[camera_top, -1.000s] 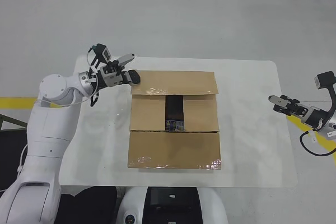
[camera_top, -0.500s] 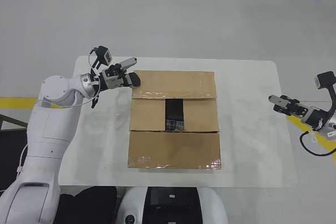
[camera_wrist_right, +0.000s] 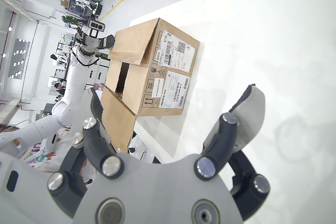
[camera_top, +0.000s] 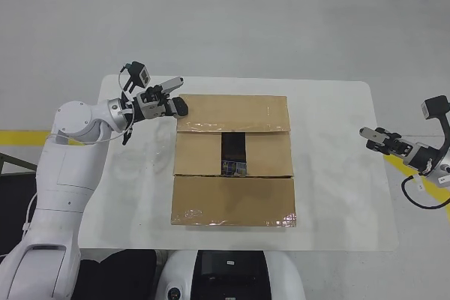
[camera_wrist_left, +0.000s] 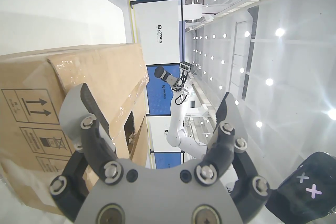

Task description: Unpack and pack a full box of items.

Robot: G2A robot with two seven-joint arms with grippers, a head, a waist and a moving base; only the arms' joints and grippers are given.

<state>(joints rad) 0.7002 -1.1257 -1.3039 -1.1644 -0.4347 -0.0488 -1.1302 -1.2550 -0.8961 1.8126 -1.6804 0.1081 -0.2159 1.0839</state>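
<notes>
The left arm is stretched over the table's far left part, elbow bent, wrist turned toward the box [camera_top: 232, 161]. The left pincer [camera_top: 178, 105] is at the box's far left corner. In the left wrist view its fingers are spread wide and the left pincer [camera_wrist_left: 155, 101] grips nothing. One finger [camera_wrist_left: 84, 104] is in front of the box's top edge [camera_wrist_left: 92, 70], the other is in the air. Whether it touches the cardboard I cannot tell.

The right arm is held beyond the right edge of the table [camera_top: 337, 187]. The right pincer [camera_top: 366, 135] points toward the box and is well apart from it. It is also wide open and empty [camera_wrist_right: 170, 101].

Between the two pincers the box stands on the white table, with only bare table between it and the right pincer. It is of brown cardboard, rectangular, with shiny clear tape on its outer flaps. The two inner flaps leave a dark narrow gap in the middle. The side facing the right pincer carries white printed labels [camera_wrist_right: 170, 51].
</notes>
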